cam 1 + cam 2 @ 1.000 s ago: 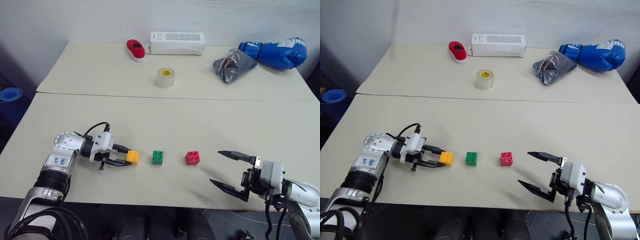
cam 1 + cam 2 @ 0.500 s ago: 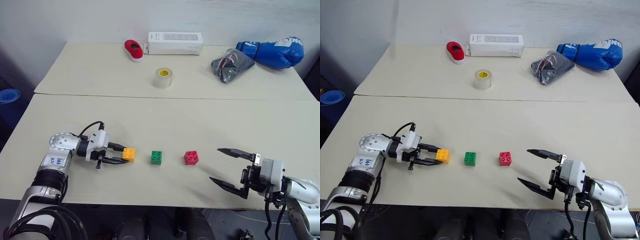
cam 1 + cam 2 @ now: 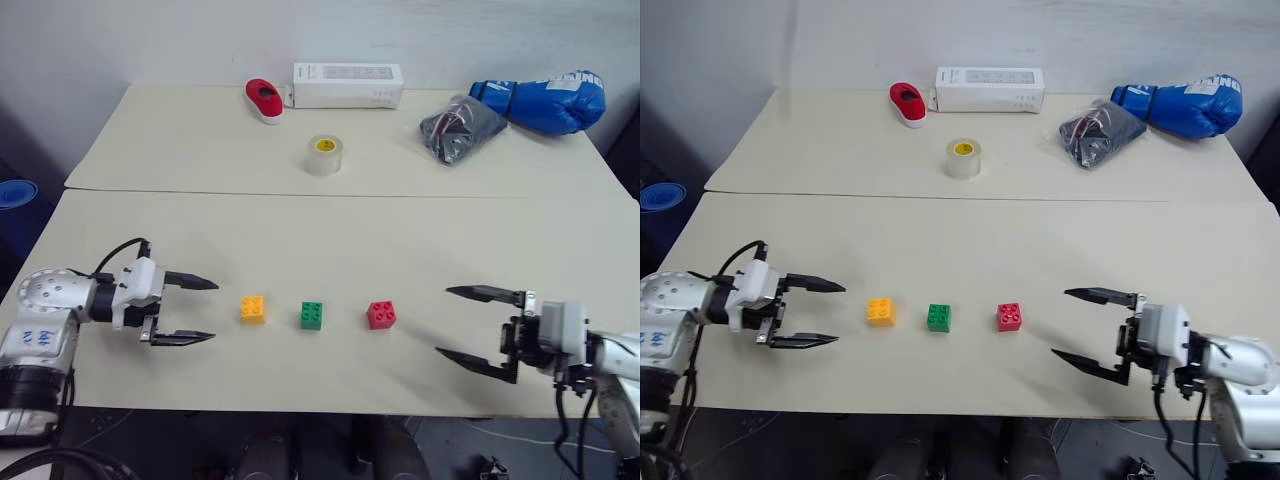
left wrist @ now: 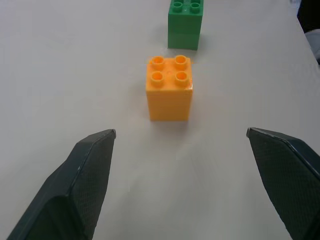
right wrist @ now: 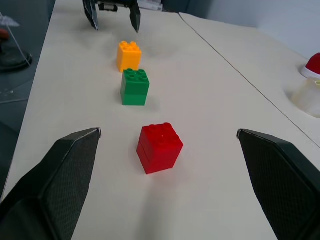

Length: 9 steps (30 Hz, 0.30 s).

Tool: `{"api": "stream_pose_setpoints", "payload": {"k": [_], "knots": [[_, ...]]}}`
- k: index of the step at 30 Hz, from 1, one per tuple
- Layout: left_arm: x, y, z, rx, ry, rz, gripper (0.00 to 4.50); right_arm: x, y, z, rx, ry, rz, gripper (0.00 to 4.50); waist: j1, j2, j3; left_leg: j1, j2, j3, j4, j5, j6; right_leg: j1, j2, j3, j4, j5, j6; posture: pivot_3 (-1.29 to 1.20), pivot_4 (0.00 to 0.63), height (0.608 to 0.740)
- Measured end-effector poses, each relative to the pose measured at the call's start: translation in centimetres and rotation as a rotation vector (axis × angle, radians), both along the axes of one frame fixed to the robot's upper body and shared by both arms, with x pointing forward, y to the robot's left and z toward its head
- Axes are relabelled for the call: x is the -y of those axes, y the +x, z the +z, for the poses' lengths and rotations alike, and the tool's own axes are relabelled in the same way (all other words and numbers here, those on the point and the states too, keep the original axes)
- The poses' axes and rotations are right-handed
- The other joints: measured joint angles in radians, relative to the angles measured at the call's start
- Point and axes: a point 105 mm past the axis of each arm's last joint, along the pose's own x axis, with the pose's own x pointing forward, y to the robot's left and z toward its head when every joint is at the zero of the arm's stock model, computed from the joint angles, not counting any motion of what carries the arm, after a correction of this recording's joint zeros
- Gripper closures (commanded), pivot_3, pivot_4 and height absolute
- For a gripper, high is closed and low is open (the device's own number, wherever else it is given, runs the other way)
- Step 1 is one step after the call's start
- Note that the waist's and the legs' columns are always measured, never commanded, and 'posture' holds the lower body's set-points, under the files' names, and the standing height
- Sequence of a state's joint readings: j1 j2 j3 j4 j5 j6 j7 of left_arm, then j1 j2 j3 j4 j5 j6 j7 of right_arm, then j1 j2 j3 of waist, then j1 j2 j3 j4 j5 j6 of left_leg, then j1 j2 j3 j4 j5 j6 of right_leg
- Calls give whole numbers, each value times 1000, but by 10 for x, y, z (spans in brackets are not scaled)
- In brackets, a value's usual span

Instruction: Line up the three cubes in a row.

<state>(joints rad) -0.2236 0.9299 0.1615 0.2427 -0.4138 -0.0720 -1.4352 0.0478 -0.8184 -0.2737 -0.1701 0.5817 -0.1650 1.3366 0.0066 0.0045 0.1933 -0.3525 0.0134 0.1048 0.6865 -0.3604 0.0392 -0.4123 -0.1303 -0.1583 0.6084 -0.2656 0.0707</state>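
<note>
Orange-yellow cube [image 3: 253, 308] now lies released as left tool [image 3: 193, 310] has opened and withdrawn; right tool [image 3: 472, 325] stays open.

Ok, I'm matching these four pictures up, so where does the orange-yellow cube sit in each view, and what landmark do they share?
Left eye view: the orange-yellow cube is the left end of the row.
Right eye view: again the left end, ahead of the open left gripper.
Left wrist view: centre, beyond that gripper's own black fingers.
Right wrist view: farthest of the three cubes, in front of the left gripper.
Shared landmark: the green cube, right next to it in all four.
</note>
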Motion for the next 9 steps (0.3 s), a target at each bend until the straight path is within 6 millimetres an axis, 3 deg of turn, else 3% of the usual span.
{"api": "stream_pose_setpoints", "payload": {"k": [4,9], "knots": [[-20,-5,12,23,-2,119,75,19,6,16,15,-102,9,0,-1,0,0,0,0,-1,0,0,0,0,0,-1,-2,0,0,0,150,740],[-27,-5,20,50,-6,182,75,28,8,15,-17,-136,31,0,6,0,1,0,0,-1,0,0,-1,0,0,-1,-1,0,0,0,150,740]]}}
